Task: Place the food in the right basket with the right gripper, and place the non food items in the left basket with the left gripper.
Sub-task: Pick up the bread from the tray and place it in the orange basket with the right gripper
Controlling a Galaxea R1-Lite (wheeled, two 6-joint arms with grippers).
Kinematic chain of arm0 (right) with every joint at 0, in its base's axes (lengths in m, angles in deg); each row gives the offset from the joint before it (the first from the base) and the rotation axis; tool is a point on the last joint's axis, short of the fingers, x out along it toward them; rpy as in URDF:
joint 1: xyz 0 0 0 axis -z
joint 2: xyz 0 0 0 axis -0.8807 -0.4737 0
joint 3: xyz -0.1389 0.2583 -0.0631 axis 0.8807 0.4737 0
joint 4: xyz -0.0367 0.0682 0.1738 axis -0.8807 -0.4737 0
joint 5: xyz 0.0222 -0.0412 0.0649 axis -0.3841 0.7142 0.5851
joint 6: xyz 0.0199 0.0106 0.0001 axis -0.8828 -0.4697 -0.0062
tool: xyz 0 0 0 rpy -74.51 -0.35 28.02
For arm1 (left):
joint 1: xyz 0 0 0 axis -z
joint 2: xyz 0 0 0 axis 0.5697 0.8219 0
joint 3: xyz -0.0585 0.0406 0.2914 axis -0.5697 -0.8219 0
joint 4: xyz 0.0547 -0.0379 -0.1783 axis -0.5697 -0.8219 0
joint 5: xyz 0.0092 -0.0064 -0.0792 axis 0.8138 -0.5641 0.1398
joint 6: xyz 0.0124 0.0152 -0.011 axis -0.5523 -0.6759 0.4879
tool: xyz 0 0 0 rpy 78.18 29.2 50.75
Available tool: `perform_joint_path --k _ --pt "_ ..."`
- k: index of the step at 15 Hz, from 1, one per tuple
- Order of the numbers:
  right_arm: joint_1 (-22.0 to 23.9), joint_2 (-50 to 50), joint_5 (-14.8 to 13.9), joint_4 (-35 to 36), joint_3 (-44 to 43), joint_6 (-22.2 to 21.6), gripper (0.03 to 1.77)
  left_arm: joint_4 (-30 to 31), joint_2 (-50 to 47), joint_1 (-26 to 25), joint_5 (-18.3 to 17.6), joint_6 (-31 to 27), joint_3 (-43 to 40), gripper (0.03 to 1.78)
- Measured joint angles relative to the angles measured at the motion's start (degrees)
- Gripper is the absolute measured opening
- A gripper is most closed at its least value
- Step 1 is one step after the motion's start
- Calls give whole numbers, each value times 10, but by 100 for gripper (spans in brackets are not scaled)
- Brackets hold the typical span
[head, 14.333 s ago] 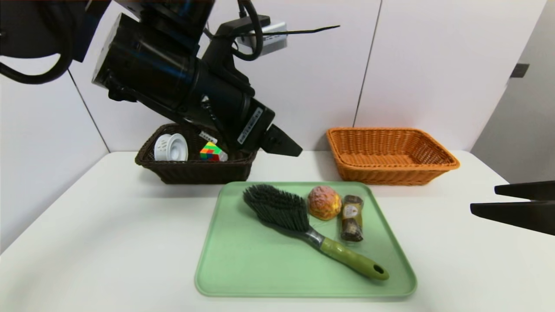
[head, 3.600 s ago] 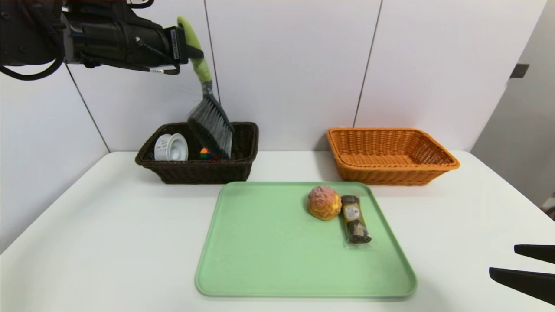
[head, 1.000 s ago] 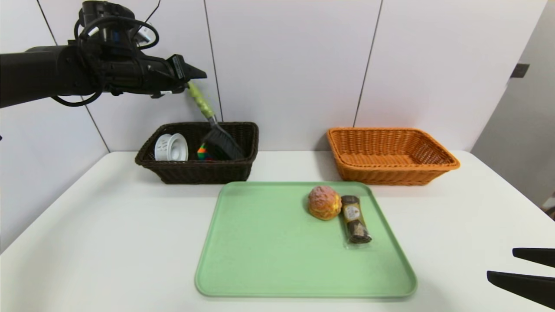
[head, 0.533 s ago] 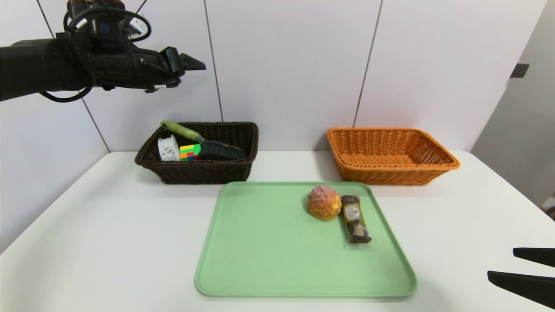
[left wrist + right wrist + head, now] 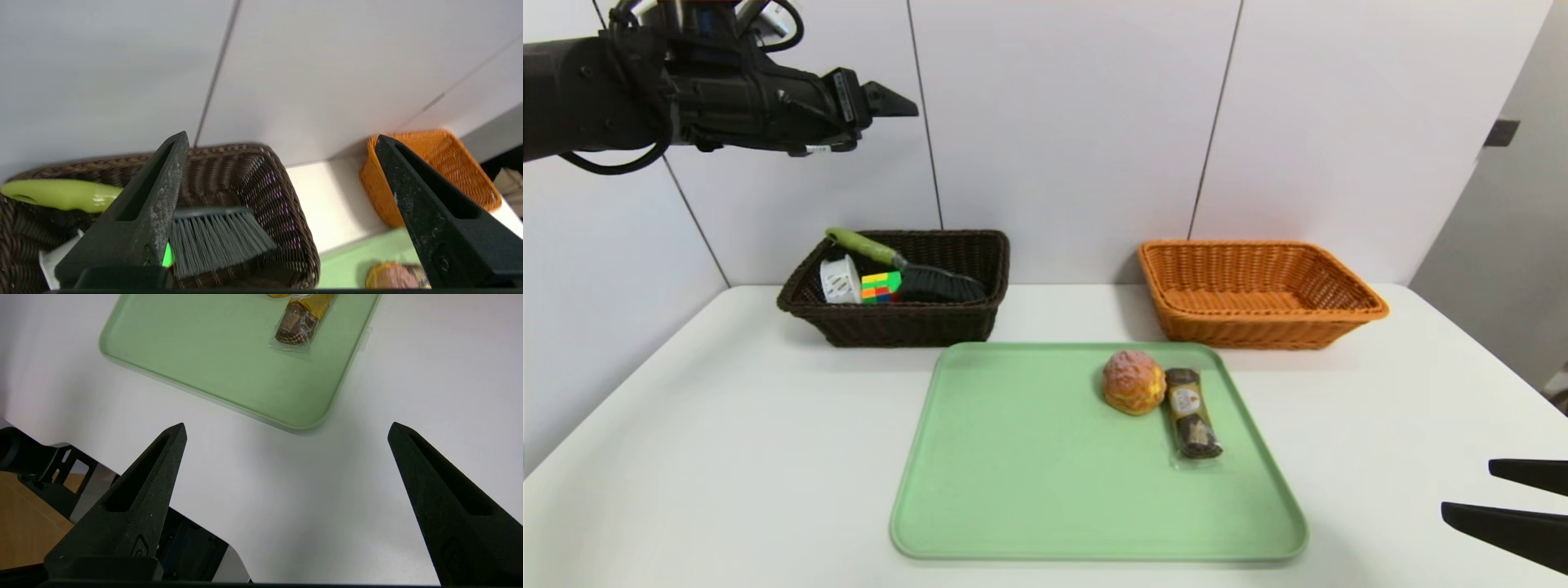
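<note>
Brush with black bristles and a green handle (image 5: 866,247) is seen lying in the dark brown wicker basket (image 5: 907,325), below the left gripper (image 5: 281,135). Its handle is slanted up to the rim at the basket's left end, and its bristles are laid toward the right end. Under the same gripper, the white plastic spool (image 5: 840,281) and the multicoloured puzzle cube (image 5: 879,288) are held in that basket, the cube being placed between the spool and the bristles. The left gripper is raised over the basket with its fingers spread wide, and nothing is gripped.

To the right of the left gripper, and lower, the orange wicker basket (image 5: 1258,327) is set on the white table (image 5: 727,457). By the right gripper (image 5: 288,425), a place over the table is taken just off the near right corner of the green tray (image 5: 1045,490); its fingers are parted wide too, with nothing held. Ahead of it and to its left, both foods are carried by the tray: the bumpy orange-brown bun (image 5: 1133,382) and, just beside it on the right, the wrapped dark brown snack with a yellow label (image 5: 1194,416). Beyond them, ahead of the right gripper, the orange basket is placed.
</note>
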Motion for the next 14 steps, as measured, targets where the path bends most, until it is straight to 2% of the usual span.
perform_joint_path --k 1,3,5,9,12,14 --pt "0 0 0 4 0 0 170 -25 -5 12 7 -17 0 163" --pt "0 0 -1 7 0 -1 170 -72 -17 42 42 -60 -5 164" --pt "0 0 -1 7 0 -1 170 -112 -33 84 80 -78 -11 166" --pt "0 0 -3 13 0 0 170 -177 -79 170 98 -79 -45 167" --pt "0 -1 -5 14 -3 0 170 -186 -106 214 131 -76 -107 167" --pt "1 -7 -6 14 -9 1 170 -185 -127 231 140 -74 -165 168"
